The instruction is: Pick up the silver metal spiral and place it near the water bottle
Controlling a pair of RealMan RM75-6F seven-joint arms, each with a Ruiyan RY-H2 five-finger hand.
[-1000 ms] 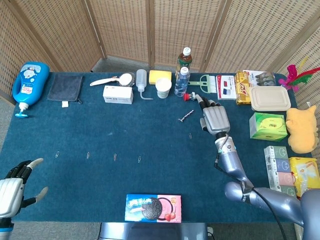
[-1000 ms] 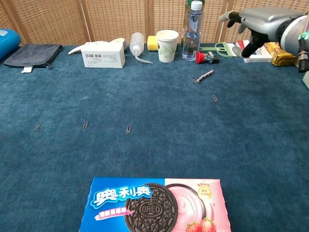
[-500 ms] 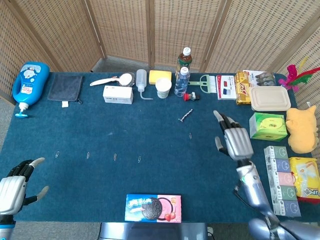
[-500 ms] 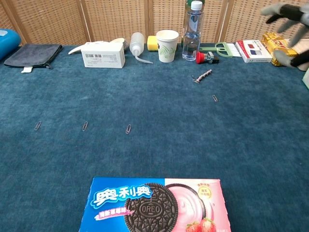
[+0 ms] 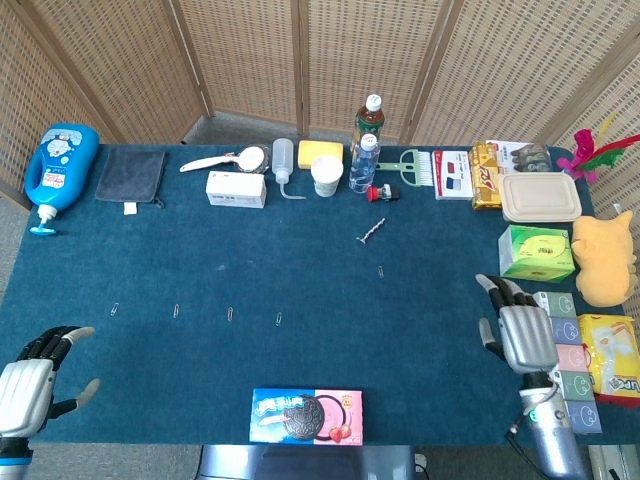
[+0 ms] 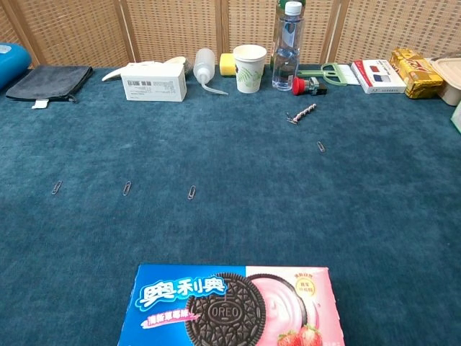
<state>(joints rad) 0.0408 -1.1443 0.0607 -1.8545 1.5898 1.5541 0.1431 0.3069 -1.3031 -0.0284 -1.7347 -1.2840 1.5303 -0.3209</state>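
Observation:
The silver metal spiral point(image 5: 372, 232) point(image 6: 302, 113) lies on the blue table cloth, a short way in front of the clear water bottle point(image 5: 362, 163) point(image 6: 287, 47). Nothing touches it. My right hand point(image 5: 523, 332) hovers near the table's front right edge, fingers spread, holding nothing. At the front left corner my left hand point(image 5: 28, 378) is open and holds nothing too. Neither hand shows in the chest view.
Along the back edge stand a paper cup point(image 5: 326, 176), a squeeze bottle point(image 5: 282, 160), a white box point(image 5: 236, 188) and a red-capped item point(image 5: 380, 192). Boxes and a yellow plush point(image 5: 604, 256) crowd the right side. Paper clips point(image 5: 279, 320) dot the cloth; a cookie box point(image 5: 306, 415) lies front centre.
My right hand has drawn back from beside the spiral to the front right edge and left the chest view. The spiral has stayed where it was. The left hand sank slightly.

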